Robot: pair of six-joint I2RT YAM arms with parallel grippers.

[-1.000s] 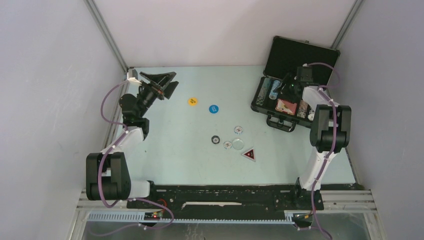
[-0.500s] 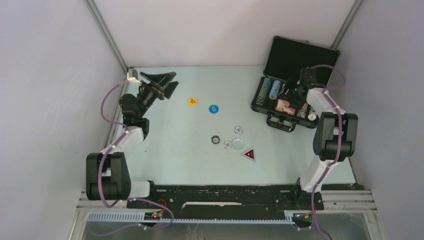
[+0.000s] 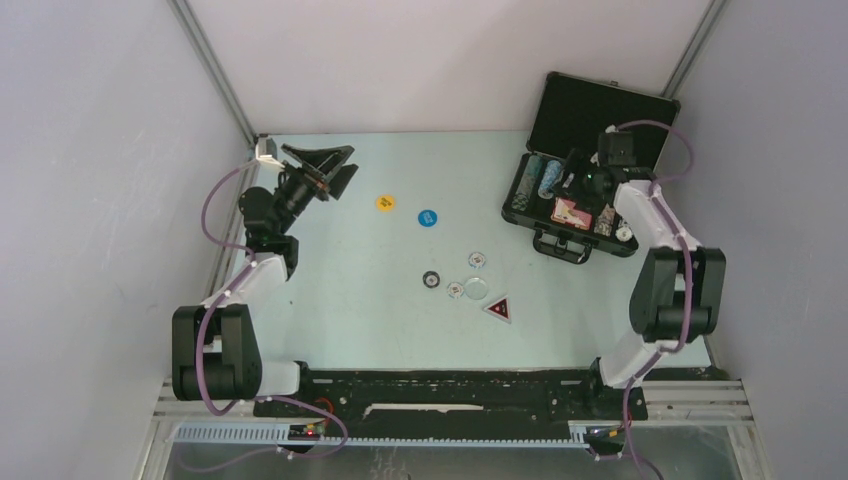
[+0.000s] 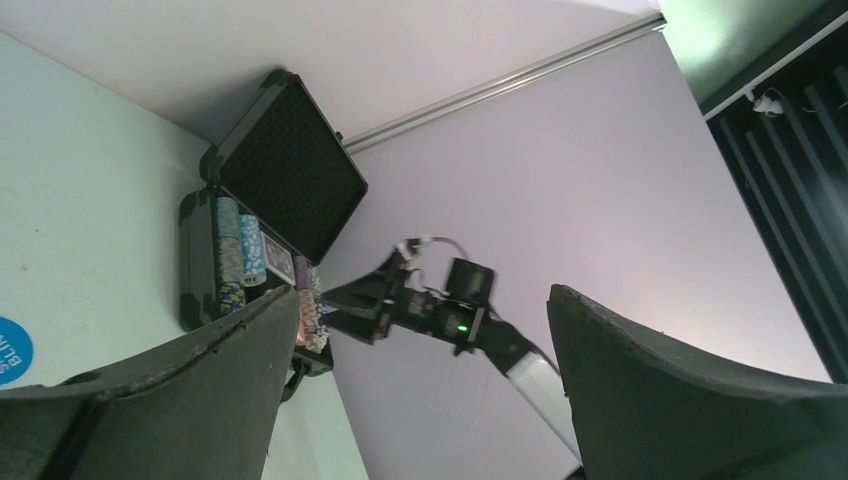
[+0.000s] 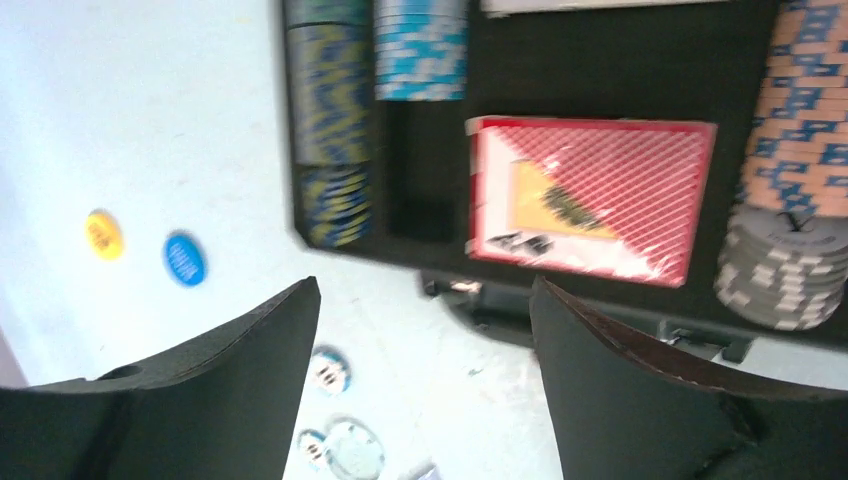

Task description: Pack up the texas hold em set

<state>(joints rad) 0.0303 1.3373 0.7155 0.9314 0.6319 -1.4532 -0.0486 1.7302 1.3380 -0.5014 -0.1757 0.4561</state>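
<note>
The right claw (image 3: 578,182) hung wide and empty above the case (image 3: 598,112) far right; the left claw (image 3: 325,168) gaped wide, empty, far left.

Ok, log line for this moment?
left jaws open, empty | right jaws open, empty, above open case | red deck in case | yellow disc, blue disc, triangular token loose on table
</note>
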